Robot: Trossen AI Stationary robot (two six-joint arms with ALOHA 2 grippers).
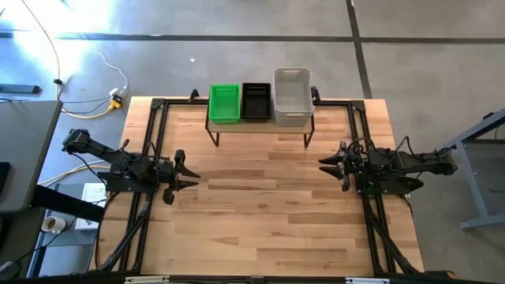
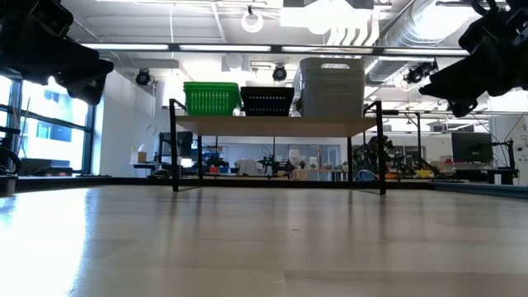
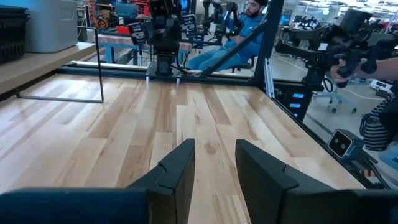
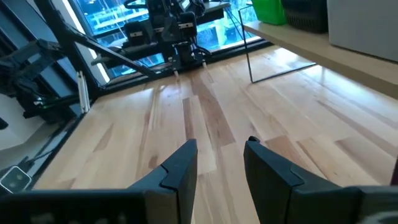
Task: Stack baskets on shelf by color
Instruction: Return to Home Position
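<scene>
open tabletop (image 1: 260,205) between both arms; only the shelf (image 1: 260,125) (far edge) intrudes.

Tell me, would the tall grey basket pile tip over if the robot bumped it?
Probably fairly easily: the grey stack stands tallest on the shelf. Being hollow plastic, it likely feels light and might slide first.

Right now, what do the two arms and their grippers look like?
The left arm and right arm are black, built of jointed segments, with thin black cables looping along them. The left gripper and right gripper each end in two flat, angular dark fingers tapering toward the tips. No markings are visible.
</scene>
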